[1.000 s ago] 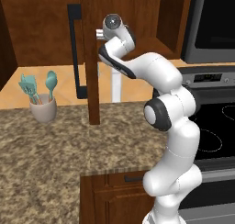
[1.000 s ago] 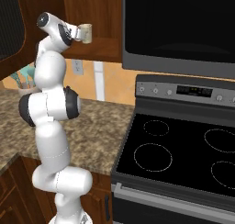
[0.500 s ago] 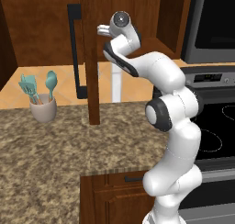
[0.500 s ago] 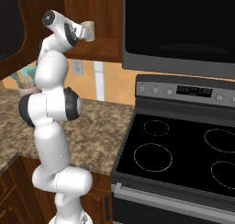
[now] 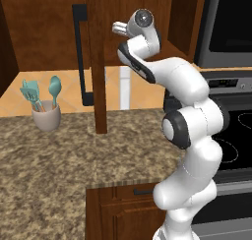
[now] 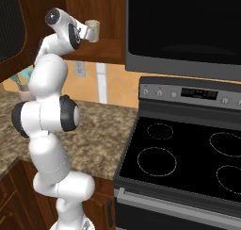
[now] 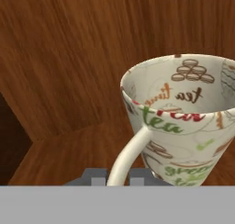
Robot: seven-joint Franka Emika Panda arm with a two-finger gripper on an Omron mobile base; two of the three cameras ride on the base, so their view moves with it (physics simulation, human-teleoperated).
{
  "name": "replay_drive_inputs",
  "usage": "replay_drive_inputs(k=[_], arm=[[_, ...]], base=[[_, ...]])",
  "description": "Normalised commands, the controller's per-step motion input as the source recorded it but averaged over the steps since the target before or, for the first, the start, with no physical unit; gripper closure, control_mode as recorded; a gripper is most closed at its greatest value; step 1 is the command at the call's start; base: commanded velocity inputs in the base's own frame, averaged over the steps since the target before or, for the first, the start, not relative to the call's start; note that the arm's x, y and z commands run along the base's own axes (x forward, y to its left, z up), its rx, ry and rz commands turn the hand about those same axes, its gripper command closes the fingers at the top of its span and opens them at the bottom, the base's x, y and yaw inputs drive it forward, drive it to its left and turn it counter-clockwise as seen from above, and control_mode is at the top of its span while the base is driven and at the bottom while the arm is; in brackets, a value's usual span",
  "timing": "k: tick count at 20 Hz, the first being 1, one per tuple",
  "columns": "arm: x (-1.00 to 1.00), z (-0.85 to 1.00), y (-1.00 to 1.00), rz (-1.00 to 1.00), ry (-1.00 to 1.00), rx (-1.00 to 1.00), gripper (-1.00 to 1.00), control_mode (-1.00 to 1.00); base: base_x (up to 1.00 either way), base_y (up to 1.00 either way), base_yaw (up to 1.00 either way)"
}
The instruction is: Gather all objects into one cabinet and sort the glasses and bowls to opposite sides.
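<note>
1. Right base view: the stove [image 6: 188, 163] spreads from 3 to 6 o'clock, the counter [image 6: 101, 130] at 9 o'clock of it.
2. The cabinet [image 7: 69, 58] surrounds the cup; its shelf [image 6: 110, 47] lies under it.
3. The arm [image 5: 189, 131] reaches up toward 11 o'clock.
4. The cup [image 7: 183, 117], cream with a handle and tea print, is upright at 3 o'clock in the hand view.
5. The gripper [image 7: 117, 177] is clenched on the cup's handle.

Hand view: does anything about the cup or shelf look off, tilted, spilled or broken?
Nothing stands out. The mug is held upright above the wooden shelf, empty and unchipped, its handle running down between the gripper jaws, which are shut on it. It has a handle and tea lettering.
</note>
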Motion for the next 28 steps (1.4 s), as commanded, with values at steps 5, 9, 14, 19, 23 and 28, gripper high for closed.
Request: replay_drive_inputs(k=[5, 9, 14, 19, 23, 28], arm=[[-0.89, 0.14, -0.3, 0.07, 0.0, 0.2, 1.0, -1.0], [-1.0, 0.05, -0.09, 0.11, 0.0, 0.06, 1.0, -1.0], [-0.77, 0.0, -0.06, 0.08, 0.0, 0.0, 1.0, -1.0], [-0.85, 0.16, -0.1, 0.01, 0.0, -0.05, 1.0, -1.0], [-1.0, 0.12, -0.15, 0.0, 0.0, -0.02, 1.0, -1.0], [-1.0, 0.0, -0.2, 0.0, 0.06, -0.01, 1.0, -1.0]], base=[[0.0, 0.0, 0.0], [0.0, 0.0, 0.0], [0.0, 0.0, 0.0], [0.0, 0.0, 0.0], [0.0, 0.0, 0.0], [0.0, 0.0, 0.0]])
